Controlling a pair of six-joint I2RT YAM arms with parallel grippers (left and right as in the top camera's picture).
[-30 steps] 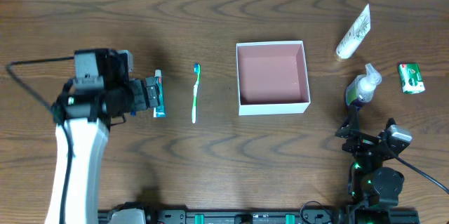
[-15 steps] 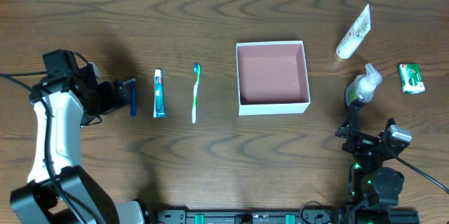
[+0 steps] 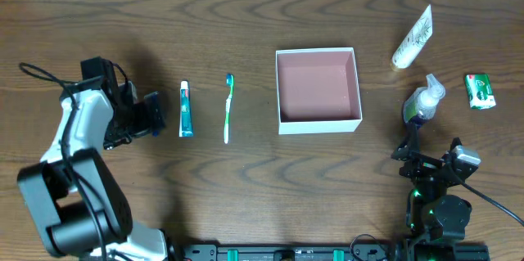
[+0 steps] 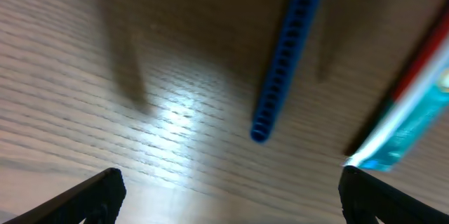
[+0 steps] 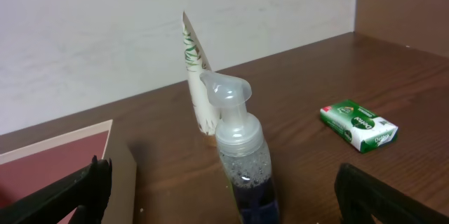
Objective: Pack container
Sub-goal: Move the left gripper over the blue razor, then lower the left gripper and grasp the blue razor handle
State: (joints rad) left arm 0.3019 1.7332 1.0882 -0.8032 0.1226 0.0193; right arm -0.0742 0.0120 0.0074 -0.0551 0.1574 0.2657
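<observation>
Overhead, the square cardboard container (image 3: pixel 318 89), white outside and matte pink within, sits mid-table (image 3: pixel 246 15). A slim toothbrush (image 3: pixel 228 107) and a toothpaste tube (image 3: pixel 186 110) lie to its left. The left arm (image 3: pixel 78 130) curves out from the near edge, left jaws pointing down at the blue stick. Left wrist: left jaws wide apart over a ridged blue plastic stick (image 4: pixel 284 55). Right wrist: right jaws apart, facing a clear pump bottle (image 5: pixel 242 161).

The desk (image 3: pixel 246 187) is dark brown wood grain; the box (image 3: pixel 319 125) is white outside, pink inside. The toothpaste (image 3: pixel 186 110) is teal, the toothbrush (image 3: pixel 228 110) green and white, the stick (image 4: pixel 283 62) blue. The tube (image 3: pixel 413 38) is white with green leaves, the bottle (image 3: pixel 423 101) clear over dark liquid, the packet (image 3: pixel 480 91) green.
</observation>
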